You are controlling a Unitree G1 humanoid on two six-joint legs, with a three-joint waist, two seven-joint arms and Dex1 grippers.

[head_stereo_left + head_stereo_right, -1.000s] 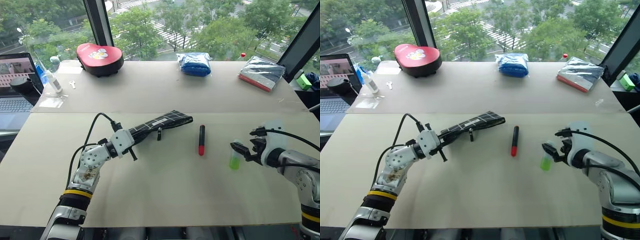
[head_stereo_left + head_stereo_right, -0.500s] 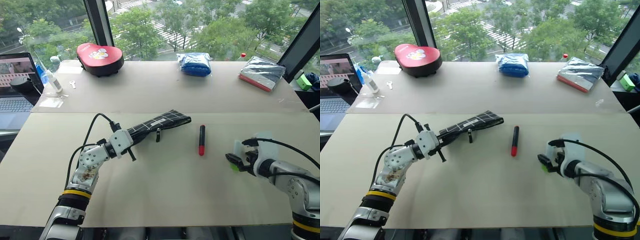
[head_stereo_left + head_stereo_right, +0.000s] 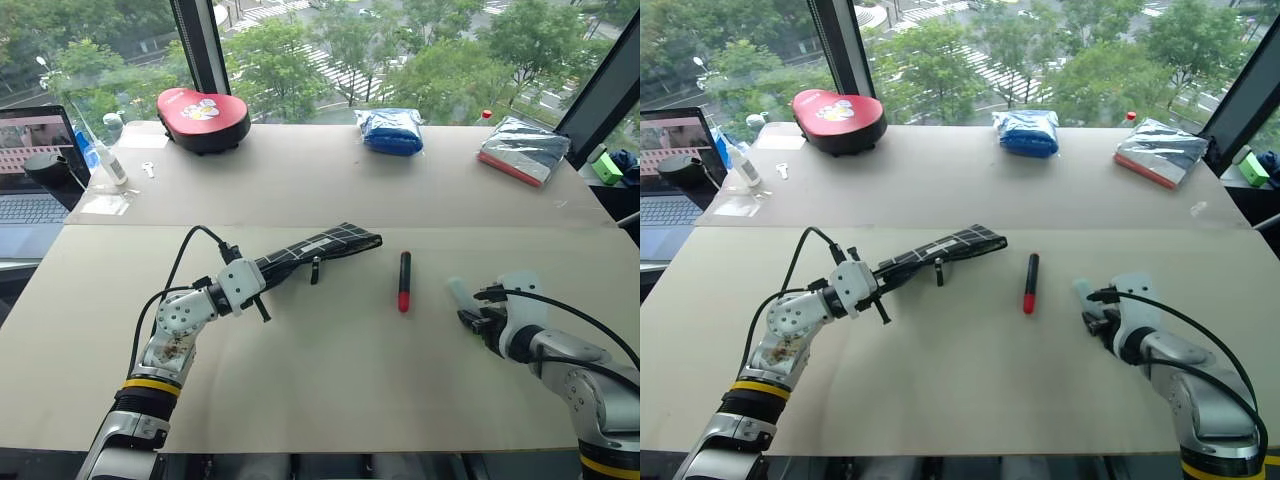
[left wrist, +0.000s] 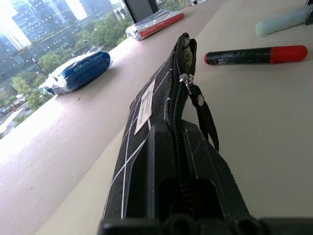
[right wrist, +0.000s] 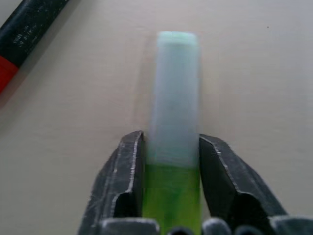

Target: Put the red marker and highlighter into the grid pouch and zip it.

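The right gripper [image 5: 171, 171] pinched the highlighter [image 5: 175, 98] at its bright green end, its 2 fingers [image 5: 120, 181] pressed against either side, with the pale mint body projecting forward just over the counter [image 3: 330, 390]. The left gripper [image 3: 262, 285] was clamped shut on one end of the grid pouch [image 3: 320, 246], which extended away from it with the zip edge uppermost, a short gap showing at its far end and the black strap [image 4: 205, 117] hanging from the zip pull. The red marker [image 3: 404, 281] lay flat on the counter between the pouch's far end and the highlighter, touching neither. A red heart-shaped case [image 3: 203, 118], a blue bag [image 3: 390, 129] and a laptop [image 3: 30, 165] occupied the far and left margins.
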